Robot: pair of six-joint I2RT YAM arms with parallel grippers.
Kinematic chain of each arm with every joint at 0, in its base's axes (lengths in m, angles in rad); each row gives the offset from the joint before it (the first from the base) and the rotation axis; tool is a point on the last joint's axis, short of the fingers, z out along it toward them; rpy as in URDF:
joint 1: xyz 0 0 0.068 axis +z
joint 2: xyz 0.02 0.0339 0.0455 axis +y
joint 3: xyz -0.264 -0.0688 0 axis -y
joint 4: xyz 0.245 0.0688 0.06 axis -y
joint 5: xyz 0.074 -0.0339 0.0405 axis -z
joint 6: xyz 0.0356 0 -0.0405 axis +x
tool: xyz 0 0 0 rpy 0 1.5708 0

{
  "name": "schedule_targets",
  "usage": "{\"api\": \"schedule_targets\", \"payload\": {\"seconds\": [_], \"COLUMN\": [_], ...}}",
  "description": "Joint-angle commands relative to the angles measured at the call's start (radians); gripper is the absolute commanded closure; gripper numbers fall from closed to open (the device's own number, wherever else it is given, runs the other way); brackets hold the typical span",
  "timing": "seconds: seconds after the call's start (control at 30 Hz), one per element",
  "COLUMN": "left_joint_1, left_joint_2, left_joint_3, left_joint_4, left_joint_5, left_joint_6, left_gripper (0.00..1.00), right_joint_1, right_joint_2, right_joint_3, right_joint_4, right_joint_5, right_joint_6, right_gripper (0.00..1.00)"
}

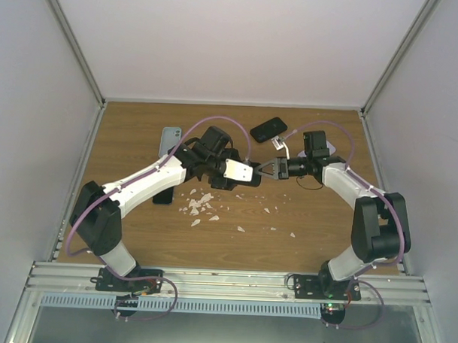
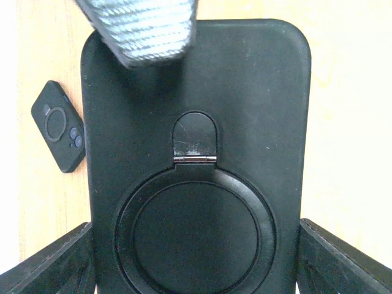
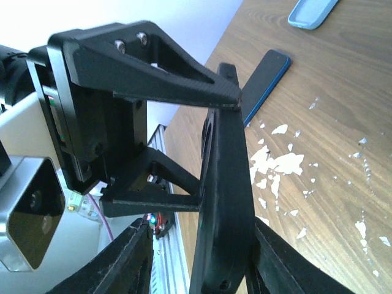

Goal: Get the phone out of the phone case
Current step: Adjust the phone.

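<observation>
The matte black phone case with a round ring stand on its back point(image 2: 251, 86) hangs above the wooden desk point(image 3: 349, 104), clamped by its long edges between the fingers of the left hand point(image 2: 196, 260). The phone itself does not show; only the case's back and side are in view.

The right hand point(image 3: 202, 263) straddles the case's free end, the end away from the left hand. Its fingers stand apart: one pad lies against the case, while a gap shows beside the other.

The case looks like soft, grippy rubber, so it should bend and peel instead of slipping. The phone inside is probably stiff, slick and breakable if dropped. A corner lip at the free end seems the best place to pull. The hinged ring point(image 2: 196, 226) sits between the left fingers and could snag, so it is best avoided.
</observation>
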Motion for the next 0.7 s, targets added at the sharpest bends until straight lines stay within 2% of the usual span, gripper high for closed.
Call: {"api": "schedule_targets", "payload": {"seconds": [0.0,0.2,0.4,0.53,0.67], "left_joint_1": [-0.008,-0.008,-0.008,-0.007,-0.007], "left_joint_2": [-0.011,-0.014,-0.012,-0.021,-0.037], "left_joint_3": [0.042,0.037,0.034,0.024,0.022], "left_joint_4": [0.113,0.138,0.154,0.178,0.201], "left_joint_5": [0.001,-0.014,-0.03,-0.058,-0.093], "left_joint_6": [0.0,-0.009,-0.019,-0.025,-0.04], "left_gripper": [0.44,0.44,0.42,0.25,0.03], "right_joint_1": [0.006,0.008,0.006,0.004,-0.009], "right_joint_2": [-0.021,-0.012,0.001,-0.009,-0.022], "right_joint_3": [-0.022,-0.036,-0.006,0.005,0.03], "right_joint_4": [0.028,0.058,0.054,0.051,0.042], "right_joint_5": [-0.039,-0.074,-0.085,-0.081,-0.075], "right_joint_6": [0.015,0.056,0.073,0.083,0.082], "right_gripper": [0.59,0.67,0.89,0.98,0.99]}}
